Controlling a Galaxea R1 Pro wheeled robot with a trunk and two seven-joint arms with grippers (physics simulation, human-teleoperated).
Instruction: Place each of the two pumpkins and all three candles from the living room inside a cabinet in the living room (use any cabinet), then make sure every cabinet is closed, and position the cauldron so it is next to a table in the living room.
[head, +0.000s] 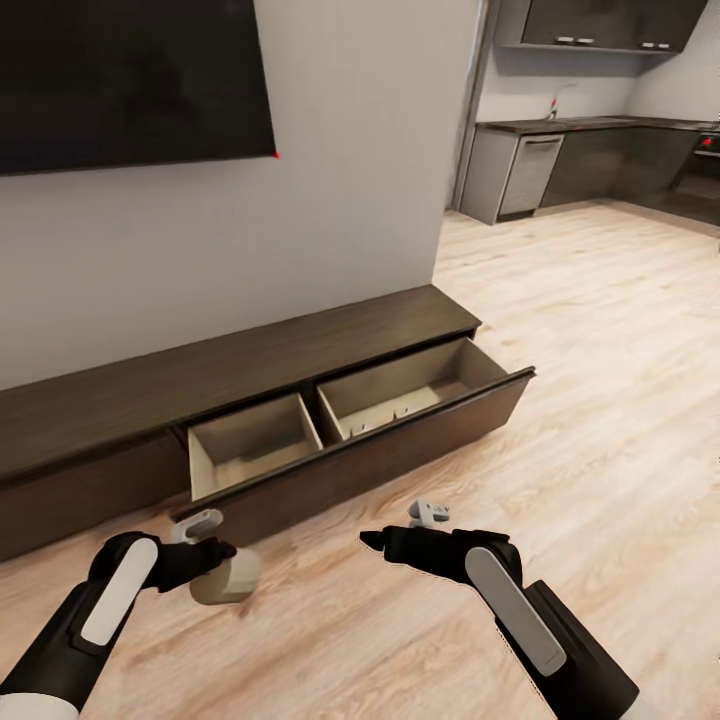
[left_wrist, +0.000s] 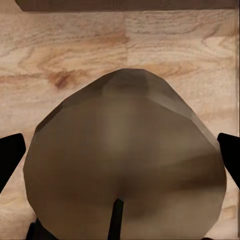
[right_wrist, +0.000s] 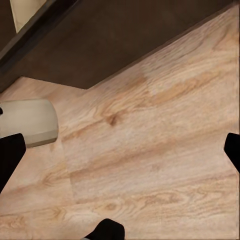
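While I look down from the head camera, I see the cabinet (head: 250, 370) running along the wall under a dark screen (head: 130, 80), with one long drawer (head: 360, 420) pulled out over the wood floor (head: 600, 350); its two compartments look bare apart from some small pale shapes I cannot identify in the one toward my right. My left hand (head: 205, 560) sits low in front of the drawer front, pinching a beige candle (head: 228, 578) lying on its side. My right hand (head: 425, 535) hangs over the floor just beside it, and from here I cannot tell how its fingers stand. A grey kitchen (head: 590, 150) shows far off on my right. Through the left wrist camera, the candle (left_wrist: 125, 160) fills the space between the dark fingertips (left_wrist: 10, 155), with floor beyond. Through the right wrist camera, the fingertips (right_wrist: 10, 155) are spread wide with bare floor between them; the candle (right_wrist: 30, 120) lies near one tip, below the drawer front (right_wrist: 115, 35).
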